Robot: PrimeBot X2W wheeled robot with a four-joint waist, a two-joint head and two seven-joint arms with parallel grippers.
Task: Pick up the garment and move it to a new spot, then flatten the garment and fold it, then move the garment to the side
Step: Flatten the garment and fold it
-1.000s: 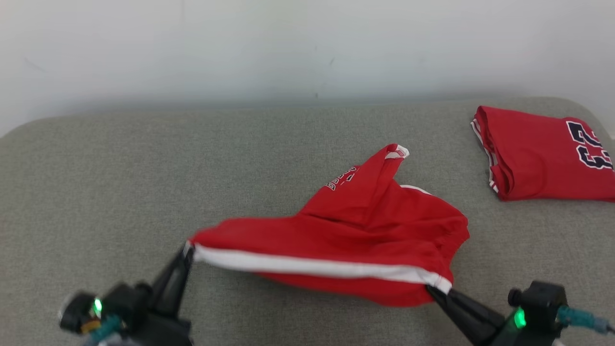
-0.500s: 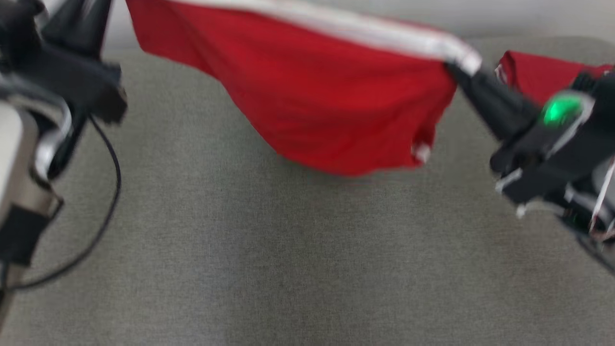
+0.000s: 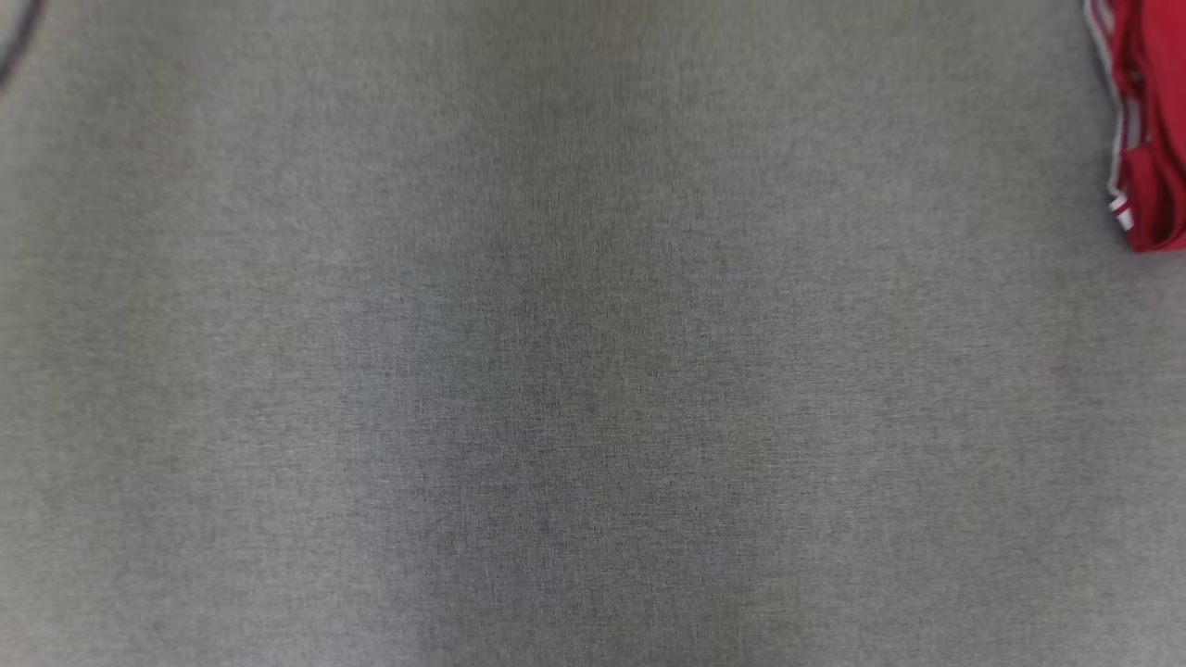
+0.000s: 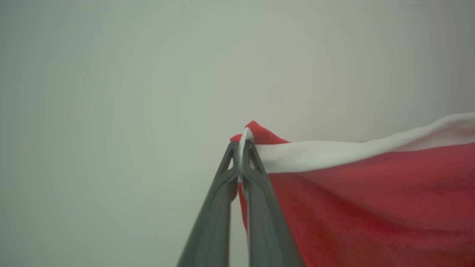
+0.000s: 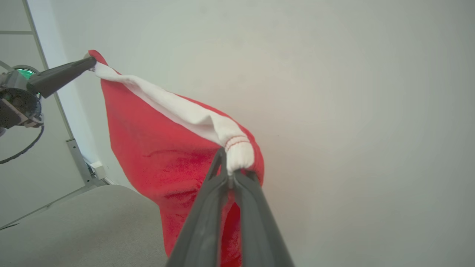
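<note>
**A:** Our left gripper (image 4: 240,142) is pinched tight on one end of the garment's (image 4: 371,200) white band (image 4: 334,155). Its fingers point up toward the pale wall (image 4: 111,92).

**B:** Our right gripper (image 5: 226,163) is pressed onto the band's other end. The red cloth hangs between them, above the grey cushion (image 3: 593,371). We cannot tell whether its lower edge touches.

**A:** Why do we hold it so high and so wide?

**B:** We judge that a stretched band lets the cloth fall open, ready for laying flat on the cushion.

**A:** Both arms look raised and well apart.

**B:** At the cushion's right edge lies a folded red garment (image 3: 1154,139); ours should land clear of it.
</note>
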